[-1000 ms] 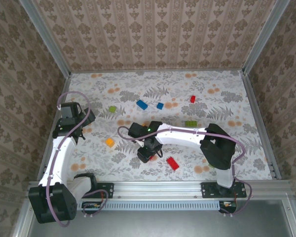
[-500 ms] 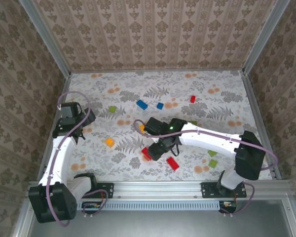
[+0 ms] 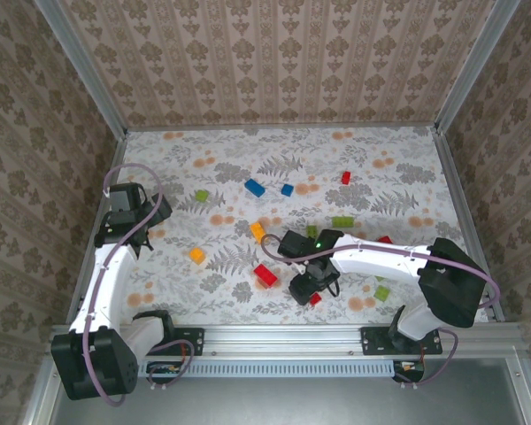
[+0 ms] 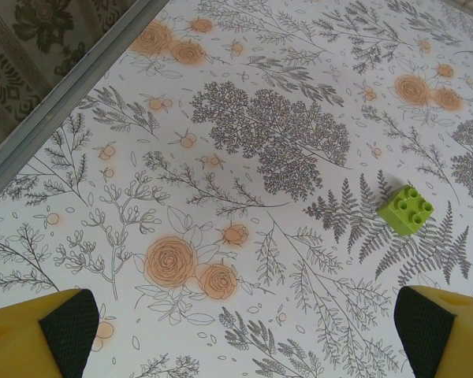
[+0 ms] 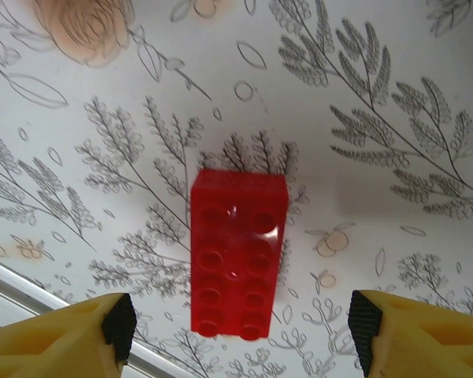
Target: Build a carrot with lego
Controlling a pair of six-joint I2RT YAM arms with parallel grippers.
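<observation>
Lego bricks are spread over the flowery table (image 3: pixel 407 177). A long red brick (image 5: pixel 238 252) is seen lying flat, studs up, right under the right pincer (image 5: pixel 243 331). Its two yellow fingers (image 5: pixel 79 335) are held apart, one on each side of the brick, and the brick is not touched by either.

From above, the right pincer (image 3: pixel 305 290) is found near the front edge of the table, with the long red brick (image 3: pixel 315 298) peeking out beside it. A second red brick (image 3: pixel 265 274) is seen near it on the left, and an orange brick (image 3: pixel 257 231) further back.

The left pincer (image 3: pixel 146 217) is kept at the left side of the table, well apart from the other arm. Its fingers (image 4: pixel 55 339) are spread wide and nothing is held between them. A small green brick (image 4: pixel 406 209) with four studs is seen on the table ahead of it.
</observation>
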